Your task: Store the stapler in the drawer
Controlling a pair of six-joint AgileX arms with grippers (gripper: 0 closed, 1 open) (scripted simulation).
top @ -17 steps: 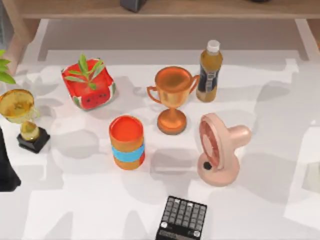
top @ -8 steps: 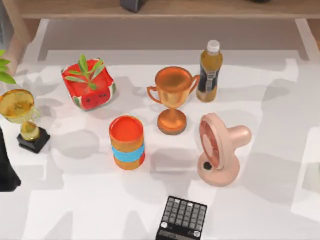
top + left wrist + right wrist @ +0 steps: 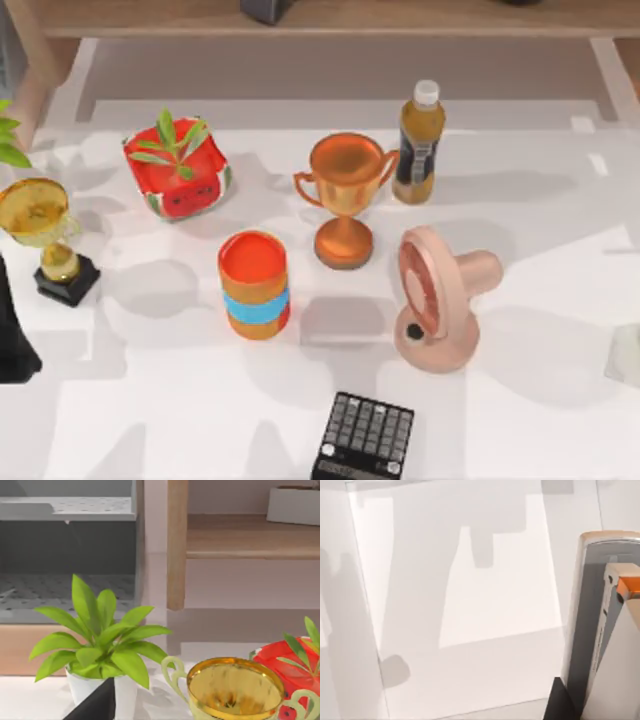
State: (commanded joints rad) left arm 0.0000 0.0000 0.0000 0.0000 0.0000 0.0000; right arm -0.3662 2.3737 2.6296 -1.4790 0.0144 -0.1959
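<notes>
Top view, table: a watermelon-patterned planter, a bronze trophy, an amber bottle, an orange can, a pink fan and a black calculator are crowding the middle of the table.
Top view, stapler: a pale sliver is lying at the right edge of the table, cut off by the frame. I am reading it as the stapler, well apart from the clutter, with the fan its nearest neighbour.
Top view, left arm: the left arm is sitting parked as a dark mass at the left edge, just beside a gold trophy.
Left wrist view, surroundings: the camera is looking past a leafy potted plant and the gold trophy's cup toward a wooden shelf and a grey perforated compartment. Whether that compartment is the drawer cannot be told.
Left wrist view, left gripper: a dark wedge is showing low in the frame. Whether the left gripper is released or clenched cannot be told.
Right wrist view, stapler: the white-and-grey body is lying on bare tabletop, with an orange detail on its upper part.
Right wrist view, right gripper: a dark corner is sitting just beside the stapler's near end. Whether the right gripper is released, clenched or gripping cannot be told.
Deciding relation: the stapler's long axis is running lengthwise away from that dark corner, so the right arm is plainly the nearer one. The left arm is standing across the whole cluttered table from it.
</notes>
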